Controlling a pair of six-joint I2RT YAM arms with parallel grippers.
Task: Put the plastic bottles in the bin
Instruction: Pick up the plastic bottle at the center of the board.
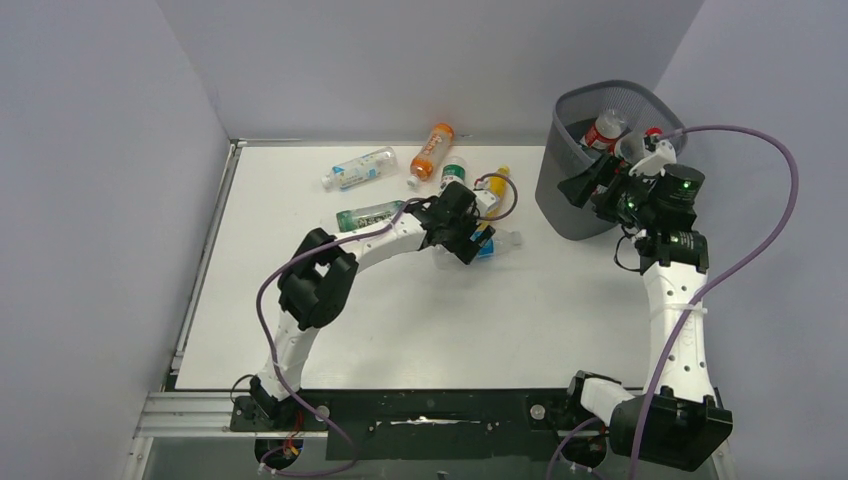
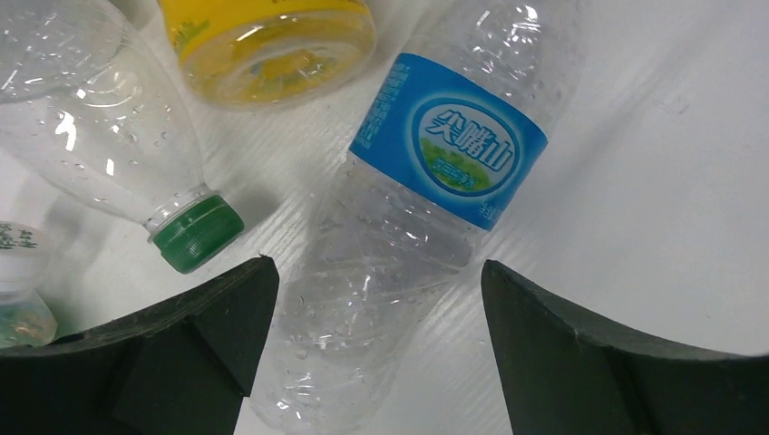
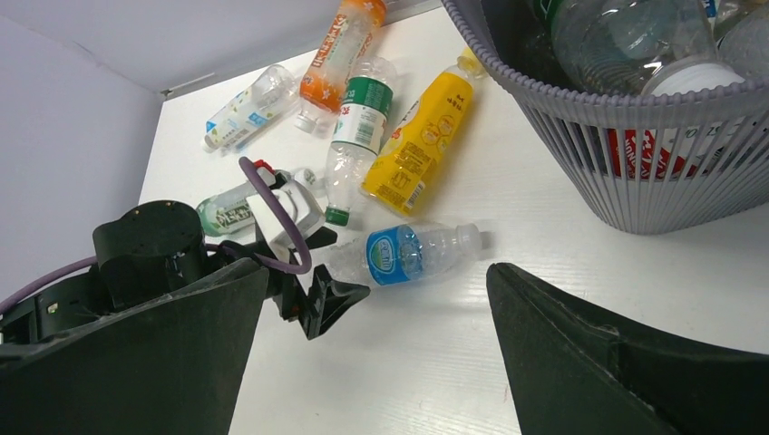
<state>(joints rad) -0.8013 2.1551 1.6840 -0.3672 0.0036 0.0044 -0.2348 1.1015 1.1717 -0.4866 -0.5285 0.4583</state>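
A clear bottle with a blue label (image 2: 448, 150) lies on the white table. My left gripper (image 2: 376, 272) is open and straddles its clear lower part, with gaps on both sides. From above, the left gripper (image 1: 474, 240) sits over this bottle (image 1: 503, 243) at mid-table. My right gripper (image 3: 376, 268) is open and empty. It hovers beside the near left rim of the dark mesh bin (image 1: 571, 210), seen from above as the right gripper (image 1: 588, 186). The bin (image 3: 635, 172) holds several bottles (image 3: 626, 36).
More bottles lie behind the left gripper: a yellow one (image 1: 497, 183), an orange one (image 1: 432, 150), a green-labelled one (image 1: 453, 174), a green-capped one (image 1: 368, 214) and a blue-labelled one (image 1: 358, 168). Grey walls enclose the table on the left, back and right.
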